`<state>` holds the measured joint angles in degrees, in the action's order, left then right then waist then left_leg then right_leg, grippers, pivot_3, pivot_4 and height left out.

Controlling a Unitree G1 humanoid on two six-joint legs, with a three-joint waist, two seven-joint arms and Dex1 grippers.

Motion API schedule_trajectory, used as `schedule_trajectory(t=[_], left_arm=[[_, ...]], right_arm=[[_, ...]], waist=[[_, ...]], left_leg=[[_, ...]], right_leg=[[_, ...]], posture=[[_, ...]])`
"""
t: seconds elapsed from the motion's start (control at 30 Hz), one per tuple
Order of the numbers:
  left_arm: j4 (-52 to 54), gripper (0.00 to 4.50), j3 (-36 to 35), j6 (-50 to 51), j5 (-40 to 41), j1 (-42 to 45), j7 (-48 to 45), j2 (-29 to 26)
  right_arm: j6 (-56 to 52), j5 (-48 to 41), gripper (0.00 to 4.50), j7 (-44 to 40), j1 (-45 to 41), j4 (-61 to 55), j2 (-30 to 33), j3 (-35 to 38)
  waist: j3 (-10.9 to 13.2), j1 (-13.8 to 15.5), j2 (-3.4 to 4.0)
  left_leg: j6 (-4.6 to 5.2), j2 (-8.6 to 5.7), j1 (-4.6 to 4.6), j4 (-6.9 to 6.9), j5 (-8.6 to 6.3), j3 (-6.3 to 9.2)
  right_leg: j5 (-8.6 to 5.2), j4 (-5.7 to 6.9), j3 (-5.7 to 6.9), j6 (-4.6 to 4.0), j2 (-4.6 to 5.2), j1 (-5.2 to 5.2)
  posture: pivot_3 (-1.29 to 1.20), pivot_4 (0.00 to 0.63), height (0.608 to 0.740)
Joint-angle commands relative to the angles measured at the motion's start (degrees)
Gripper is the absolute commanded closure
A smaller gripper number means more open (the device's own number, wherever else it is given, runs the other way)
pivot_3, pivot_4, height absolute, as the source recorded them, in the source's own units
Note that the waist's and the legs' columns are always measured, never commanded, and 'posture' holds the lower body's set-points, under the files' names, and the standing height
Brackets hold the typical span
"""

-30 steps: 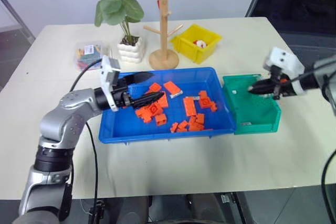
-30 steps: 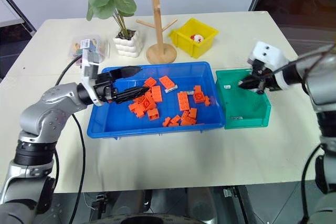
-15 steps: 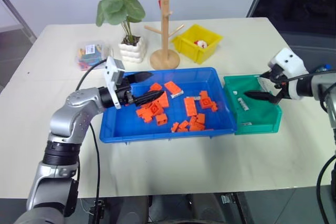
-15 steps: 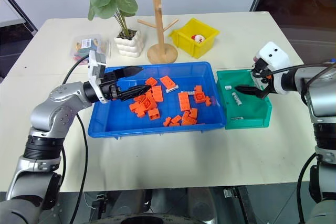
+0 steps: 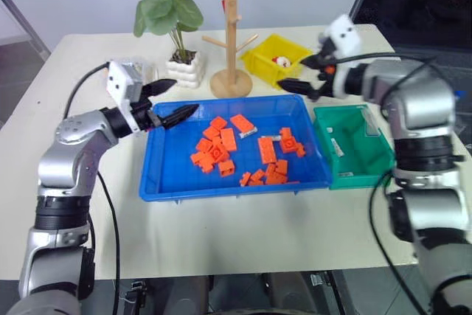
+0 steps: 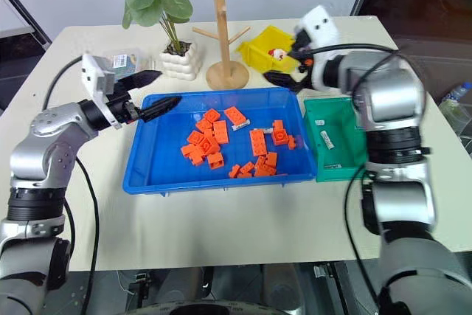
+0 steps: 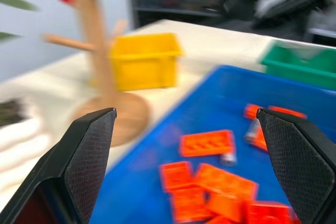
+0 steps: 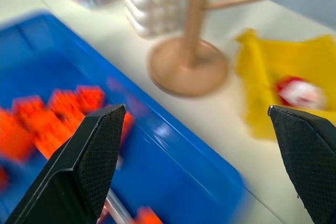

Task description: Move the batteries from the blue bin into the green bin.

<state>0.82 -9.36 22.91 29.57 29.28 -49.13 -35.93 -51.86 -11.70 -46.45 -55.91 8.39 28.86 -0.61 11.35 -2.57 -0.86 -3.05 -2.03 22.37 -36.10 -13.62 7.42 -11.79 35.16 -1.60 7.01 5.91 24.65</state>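
Above the glossy rectangular blue bin [image 5: 173, 171], both black textured claws spread wide, empty: left claw [image 5: 175, 101], right claw [image 5: 301, 82].

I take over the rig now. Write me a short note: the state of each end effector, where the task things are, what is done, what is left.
Left end effector: open, empty, above the blue bin's far left corner.
Right end effector: open, empty, above its far right corner.
Done: batteries lie in the green bin.
Left: at least one battery lies among the orange blocks in the blue bin; others may be hidden.
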Motion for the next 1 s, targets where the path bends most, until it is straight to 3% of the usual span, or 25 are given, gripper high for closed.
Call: schedule_trajectory(t=[0.03, 0.4, 0.7, 1.0], left_arm=[[6.0, 0.0, -3.71, 1.36, 2.14, -3.23, 1.16, -1.33], [19.59, 0.0, -7.28, 9.69, 8.84, -12.38, 4.18, -3.36], [21.65, 0.0, -8.16, 10.3, 10.15, -14.84, 6.49, -3.03], [21.38, 0.0, -7.98, 9.37, 10.5, -15.32, 7.36, -2.68]], right_arm=[[-2.59, -2.35, 0.04, 3.81, 1.29, -2.31, -4.97, -0.31], [2.42, 0.99, 0.04, 6.65, 6.56, 3.17, -14.11, -11.64], [10.31, 3.87, 0.04, 6.7, 3.04, 12.46, -14.76, -12.57], [11.67, 4.32, 0.04, 5.98, 2.3, 14.63, -14.81, -12.81]], waist=[[0.0, 0.03, 0.0], [0.0, -0.05, 0.0], [-0.01, -0.03, 0.0], [0.0, -0.01, 0.01]], left_leg=[[0.0, 0.0, 0.01, 0.02, 0.0, 0.0], [0.0, -0.01, -0.02, 0.01, 0.0, 0.06], [0.0, -0.01, -0.02, 0.02, 0.0, 0.06], [0.0, -0.01, -0.02, 0.03, 0.0, 0.06]], right_leg=[[0.0, 0.02, 0.0, 0.0, 0.0, 0.02], [0.0, 0.09, 0.01, -0.01, -0.03, 0.02], [0.0, 0.08, 0.01, -0.01, -0.03, 0.02], [0.0, 0.08, 0.01, -0.02, -0.04, 0.03]], posture=[[0.0, 0.15, 0.74], [0.0, 0.15, 0.74], [0.0, 0.15, 0.74], [0.0, 0.15, 0.74]])
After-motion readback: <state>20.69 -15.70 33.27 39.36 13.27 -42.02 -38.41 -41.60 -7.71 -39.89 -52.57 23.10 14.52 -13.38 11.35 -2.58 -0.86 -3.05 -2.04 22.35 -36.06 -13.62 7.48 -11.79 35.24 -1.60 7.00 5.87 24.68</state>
